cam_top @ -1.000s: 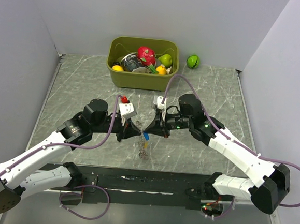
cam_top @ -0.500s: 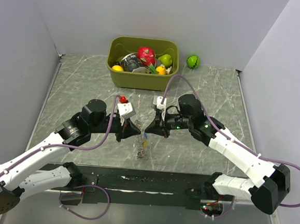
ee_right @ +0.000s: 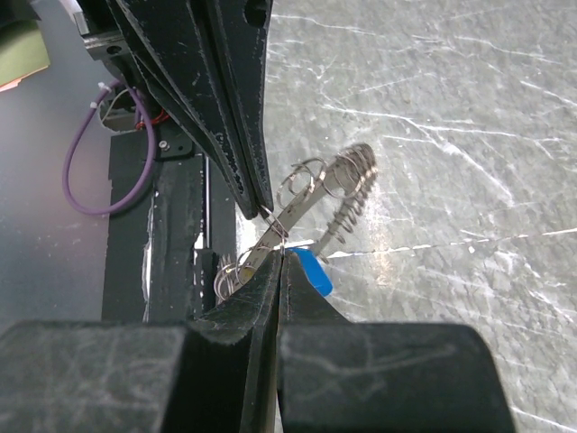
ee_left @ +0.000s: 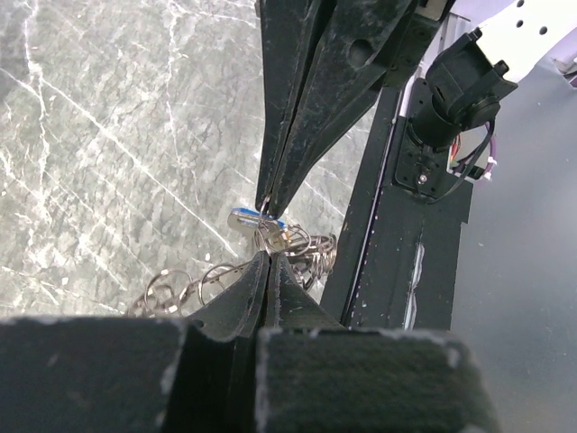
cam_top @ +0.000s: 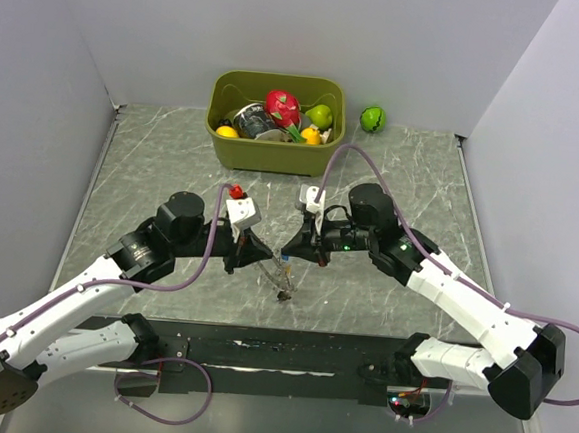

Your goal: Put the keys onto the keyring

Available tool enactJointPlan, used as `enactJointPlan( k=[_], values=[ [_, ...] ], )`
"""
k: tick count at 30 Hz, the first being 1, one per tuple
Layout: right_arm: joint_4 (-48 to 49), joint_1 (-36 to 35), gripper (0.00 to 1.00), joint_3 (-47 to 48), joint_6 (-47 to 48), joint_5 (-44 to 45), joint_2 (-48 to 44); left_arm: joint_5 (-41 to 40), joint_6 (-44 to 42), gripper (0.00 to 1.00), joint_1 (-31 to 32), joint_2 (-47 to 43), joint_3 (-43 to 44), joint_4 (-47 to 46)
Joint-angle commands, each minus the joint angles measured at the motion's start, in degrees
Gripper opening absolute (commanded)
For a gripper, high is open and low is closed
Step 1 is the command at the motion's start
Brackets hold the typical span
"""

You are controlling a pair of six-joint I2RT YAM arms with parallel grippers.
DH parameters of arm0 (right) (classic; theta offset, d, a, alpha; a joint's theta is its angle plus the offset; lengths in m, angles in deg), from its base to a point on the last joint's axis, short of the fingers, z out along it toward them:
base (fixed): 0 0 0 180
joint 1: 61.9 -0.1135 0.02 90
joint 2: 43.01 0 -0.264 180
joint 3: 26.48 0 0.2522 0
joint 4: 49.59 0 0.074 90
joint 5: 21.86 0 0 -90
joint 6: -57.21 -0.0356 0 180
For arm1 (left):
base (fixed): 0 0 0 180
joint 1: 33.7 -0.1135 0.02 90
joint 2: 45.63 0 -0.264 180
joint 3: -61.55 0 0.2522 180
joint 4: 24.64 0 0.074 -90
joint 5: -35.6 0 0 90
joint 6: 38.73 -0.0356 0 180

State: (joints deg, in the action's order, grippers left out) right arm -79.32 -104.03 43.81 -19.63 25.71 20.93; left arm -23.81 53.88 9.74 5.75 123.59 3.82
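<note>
Left claw (cam_top: 267, 260) and right claw (cam_top: 283, 256) tip to tip, keyring (cam_top: 282, 292) between, open table (cam_top: 153, 166) either side, bin (cam_top: 272, 157) behind

top camera high behind the arms, looking down on the table (cam_top: 153, 166), left wrist camera close behind the left gripper (ee_left: 269, 262), right wrist camera just as close, all three see the blue key (ee_right: 311, 271)

Lit softly and evenly from overhead in the top view, sharp edge to edge, with only faint shadows on the marble table (cam_top: 153, 166) and a dull sheen on the black front strip (cam_top: 288, 357). At the wrists, own fingers (ee_left: 239, 302) near-black and blurred close up; bright, crisp tabletop beyond, small glints on the keyring (ee_right: 347, 185), blue key (ee_right: 311, 271) clear
</note>
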Motion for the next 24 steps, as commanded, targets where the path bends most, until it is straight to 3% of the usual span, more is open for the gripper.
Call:
enactJointPlan(
  k=[1,16,21,22,24],
  values=[
    [0.85,-0.15,0.0,0.42,0.98,1.12,0.66,1.49,0.02,0.01,0.42,-2.16,3.23,-3.1],
    [0.67,-0.15,0.0,1.39,1.07,0.95,3.47,3.69,0.02,0.01,0.42,-2.16,3.15,-4.68],
    [2.08,-0.06,0.21,0.33,0.63,1.83,1.1,4.13,0.11,0.01,0.42,-2.16,3.06,-5.38],
    [2.51,-0.15,0.34,-0.19,0.54,2.18,0.57,4.22,0.11,0.01,0.42,-2.07,3.14,-5.38],
    [3.22,-0.15,0.47,-1.24,0.28,3.75,-1.36,4.57,0.03,0.01,0.42,-1.81,3.23,-5.21]
  ],
)
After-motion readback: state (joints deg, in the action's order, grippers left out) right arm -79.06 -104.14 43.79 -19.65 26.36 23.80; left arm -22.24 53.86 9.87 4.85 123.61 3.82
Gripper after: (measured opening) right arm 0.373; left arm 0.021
